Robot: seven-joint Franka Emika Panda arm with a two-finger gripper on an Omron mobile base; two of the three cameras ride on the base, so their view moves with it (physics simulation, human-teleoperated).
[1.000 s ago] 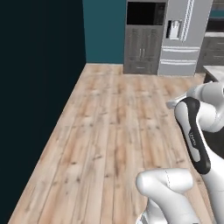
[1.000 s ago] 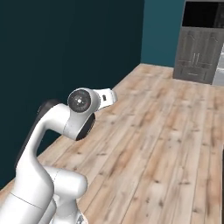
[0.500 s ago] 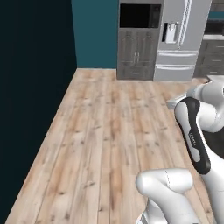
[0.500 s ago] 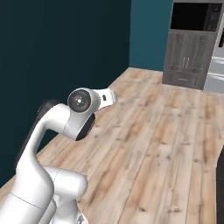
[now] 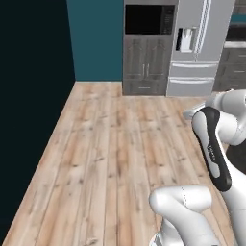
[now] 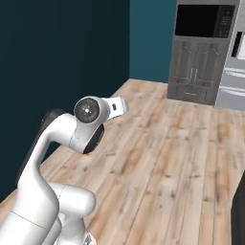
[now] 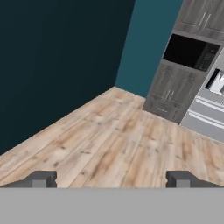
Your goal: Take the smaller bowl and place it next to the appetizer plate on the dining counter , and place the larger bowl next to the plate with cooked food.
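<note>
The smaller bowl, the larger bowl, the appetizer plate, the plate with cooked food and the dining counter are out of view. My gripper is open, its two dark fingertips standing far apart with nothing between them, and it looks out over bare wooden floor. The white arm is folded up close above the base, its elbow joint raised.
Light wooden floor stretches ahead to a teal wall. A dark wall runs along the left. Grey tall cabinets with a black built-in oven and a steel fridge stand at the far end.
The whole scene has slid leftward in both base views, so the base is moving. The arm keeps its folded pose and the jaws stay open.
</note>
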